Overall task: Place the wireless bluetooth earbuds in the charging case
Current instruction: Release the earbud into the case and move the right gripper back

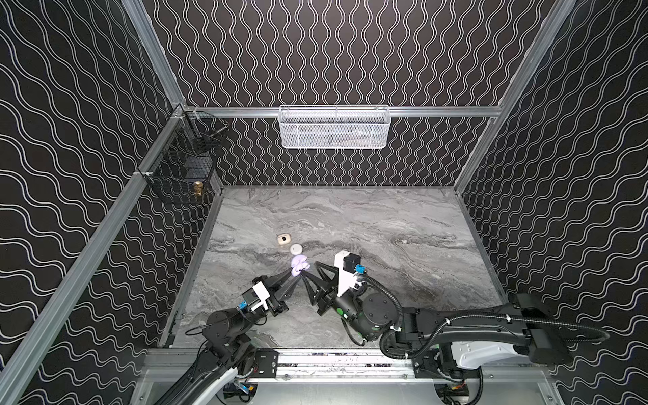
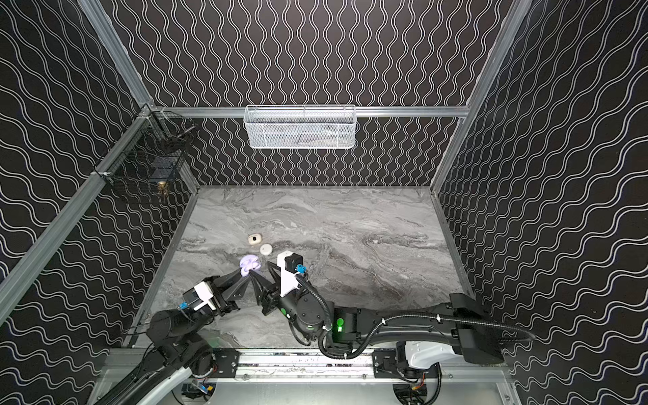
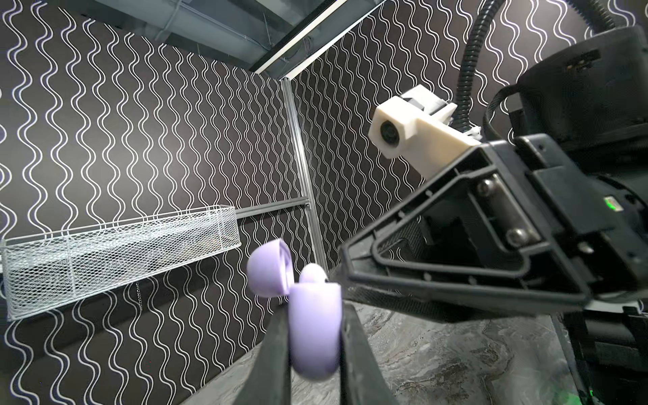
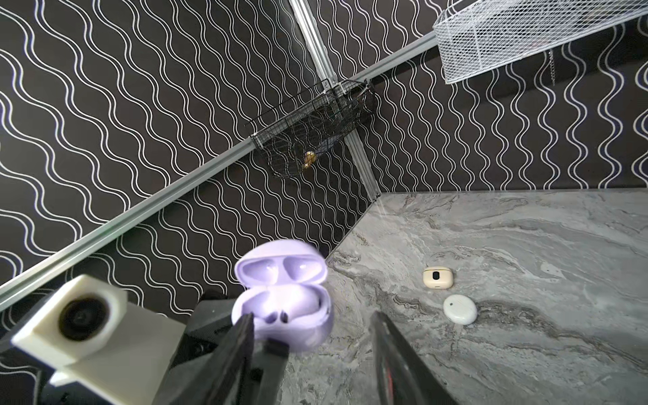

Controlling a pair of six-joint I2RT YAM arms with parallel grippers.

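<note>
Earbuds of this kind are tiny, light, smooth and probably slippery; pinch one gently across its head. One lilac earbud (image 3: 312, 273) pokes from the open lilac case (image 4: 282, 315), seemingly seated. Clenched on the case's base, the left claw (image 1: 294, 275) holds it above the surface (image 1: 385, 228); the right claw (image 1: 310, 269), at its 3 o'clock in a top view, stands released and empty.

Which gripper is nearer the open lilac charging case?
Left. The left gripper is shut on the lilac case; the right gripper stands open close beside it.
</note>
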